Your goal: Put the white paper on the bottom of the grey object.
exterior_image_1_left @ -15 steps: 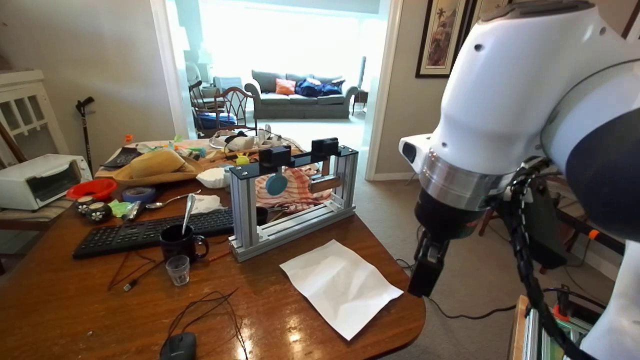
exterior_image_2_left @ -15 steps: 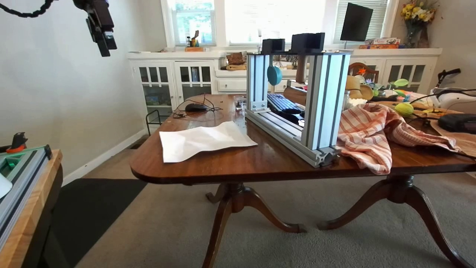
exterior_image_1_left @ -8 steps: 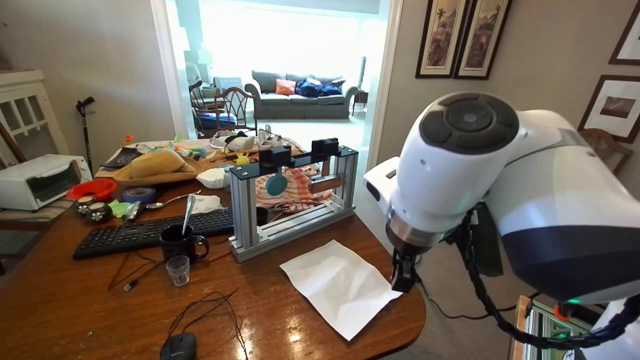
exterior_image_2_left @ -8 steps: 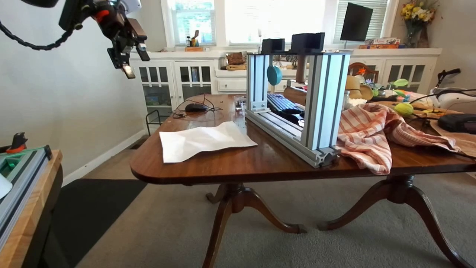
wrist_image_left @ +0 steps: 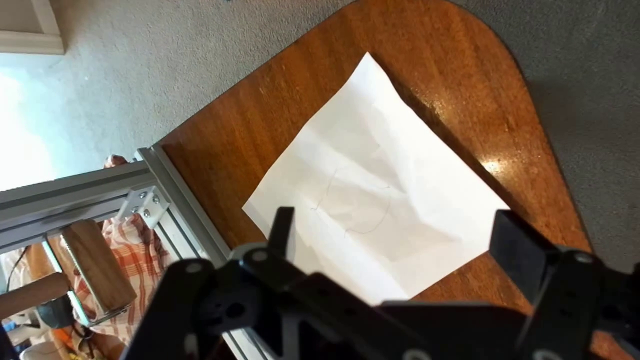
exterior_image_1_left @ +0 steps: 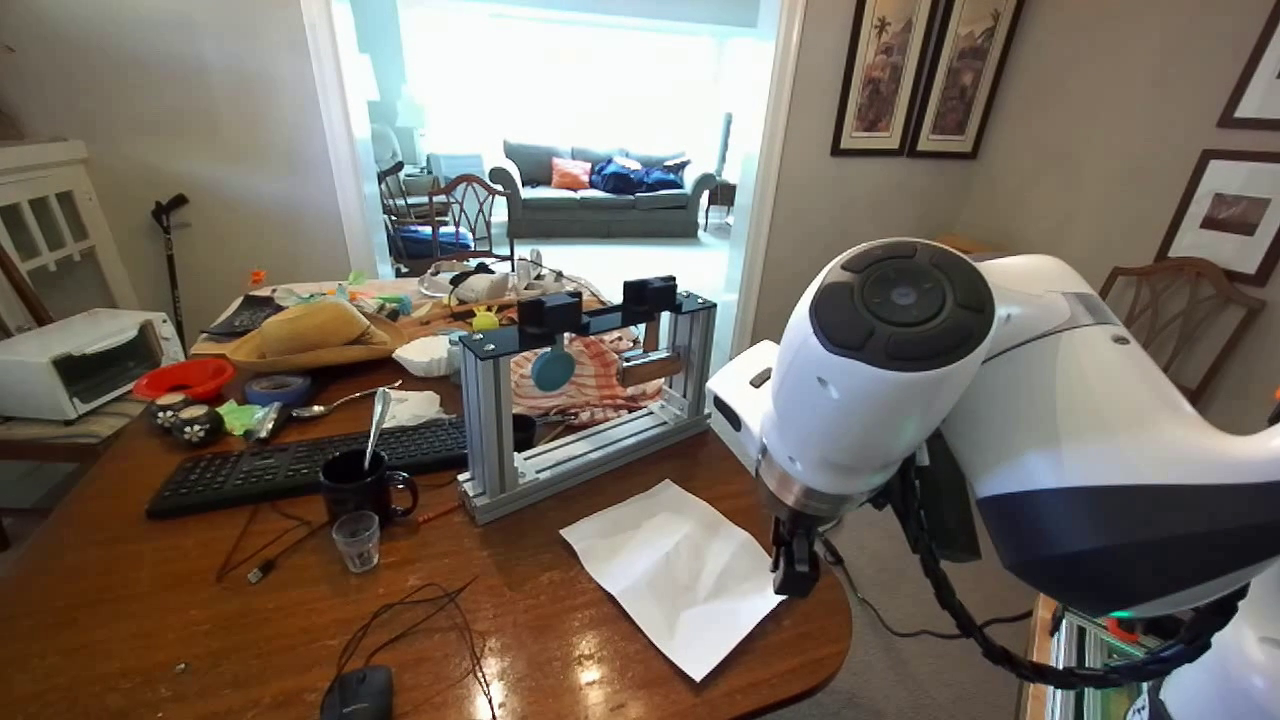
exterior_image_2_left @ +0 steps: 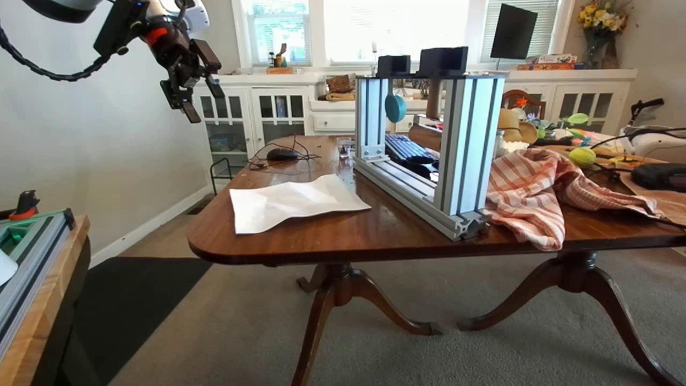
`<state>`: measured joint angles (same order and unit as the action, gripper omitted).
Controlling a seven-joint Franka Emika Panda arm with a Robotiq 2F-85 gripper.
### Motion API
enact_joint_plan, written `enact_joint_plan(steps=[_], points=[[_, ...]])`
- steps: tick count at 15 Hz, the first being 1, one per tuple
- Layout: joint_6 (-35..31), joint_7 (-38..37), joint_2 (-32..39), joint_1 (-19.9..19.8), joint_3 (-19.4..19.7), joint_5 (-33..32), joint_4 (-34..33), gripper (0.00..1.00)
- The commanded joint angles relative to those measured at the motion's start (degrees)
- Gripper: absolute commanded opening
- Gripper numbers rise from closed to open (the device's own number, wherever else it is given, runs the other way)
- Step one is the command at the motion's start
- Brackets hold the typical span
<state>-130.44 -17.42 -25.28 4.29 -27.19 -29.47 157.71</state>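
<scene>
White creased paper (wrist_image_left: 370, 165), probably light, limp and tearable, lies below the Robotiq gripper (exterior_image_2_left: 204, 103), jaws spread wide and empty; the shadow-lined edge (wrist_image_left: 436, 142) ahead looks best for pinching.

Paper (exterior_image_1_left: 675, 580) on tbl (exterior_image_1_left: 540, 620) nr rack (exterior_image_1_left: 597, 453), mug (exterior_image_1_left: 352, 492) btwn kbd (exterior_image_1_left: 285, 467) & glass (exterior_image_1_left: 357, 545).
</scene>
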Motion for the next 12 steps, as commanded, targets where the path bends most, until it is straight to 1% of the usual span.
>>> enact_joint_plan(steps=[1,3,5,7,9,12], points=[[-1.2,-1.1,3.6,1.6,0.6,-4.5,-0.1,1.0],[-1.4,-2.6,6.5,1.9,-0.9,-8.9,0.0,1.0],[0.5,-4.8,9.9,2.4,-2.5,-15.6,0.1,1.0],[2.9,-7.4,13.6,3.6,-2.9,-21.7,0.4,1.0],[3.9,-10.9,17.3,4.9,-1.8,-27.3,0.6,1.0],[3.3,-12.8,22.1,6.4,1.5,-34.4,0.8,1.0]])
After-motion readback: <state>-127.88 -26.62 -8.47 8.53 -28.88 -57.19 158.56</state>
